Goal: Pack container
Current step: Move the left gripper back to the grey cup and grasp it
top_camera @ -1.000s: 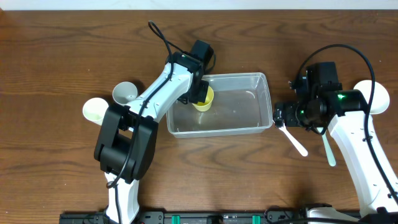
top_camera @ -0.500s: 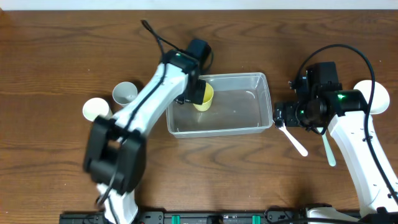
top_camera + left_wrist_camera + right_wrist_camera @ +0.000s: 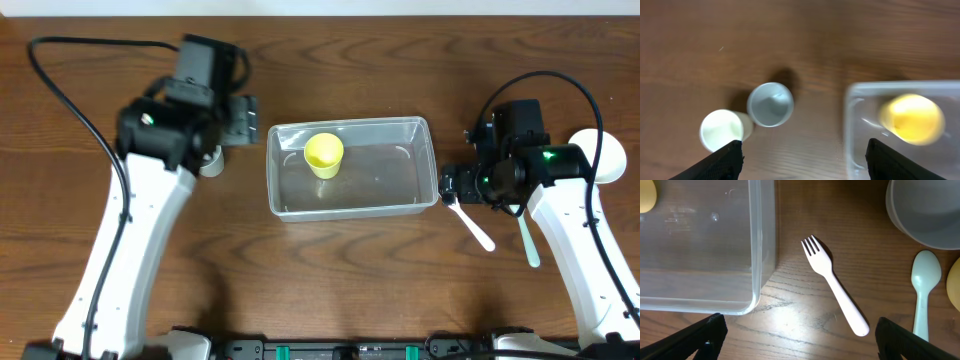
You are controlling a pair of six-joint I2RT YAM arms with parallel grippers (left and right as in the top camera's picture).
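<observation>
We see the clear container (image 3: 385, 180) mid-table with a yellow cup (image 3: 324, 153) in its far-left corner, our left gripper (image 3: 803, 146) spread wide and empty by a grey cup (image 3: 770, 104) and a white cup (image 3: 722, 130) left of it, our right gripper (image 3: 799, 320) likewise agape near a white fork (image 3: 835, 286) just right of it

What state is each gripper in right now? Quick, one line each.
Left gripper: open, holding nothing.
Right gripper: open, holding nothing.
</observation>
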